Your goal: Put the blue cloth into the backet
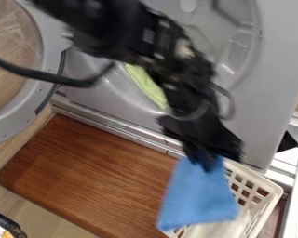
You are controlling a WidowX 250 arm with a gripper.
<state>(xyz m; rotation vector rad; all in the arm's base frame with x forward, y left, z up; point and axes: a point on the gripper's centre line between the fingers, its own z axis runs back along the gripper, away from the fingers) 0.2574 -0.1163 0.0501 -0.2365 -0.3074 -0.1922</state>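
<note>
The black gripper [212, 157] is at the lower right, over the back end of the white basket, and is shut on the top of the blue cloth [198, 197]. The cloth hangs down from it, spread over the left part of the basket [271, 190] and hiding much of that side. Whether the cloth touches the basket I cannot tell. Something pale lies in the basket below the cloth's lower edge.
A brown wooden board [89, 174] lies left of the basket. Behind it stands a grey dryer front with an open round door [49, 88] at the left, and a yellow-green cloth [145, 86] lies in its opening. A dark object [5, 223] sits at the lower left corner.
</note>
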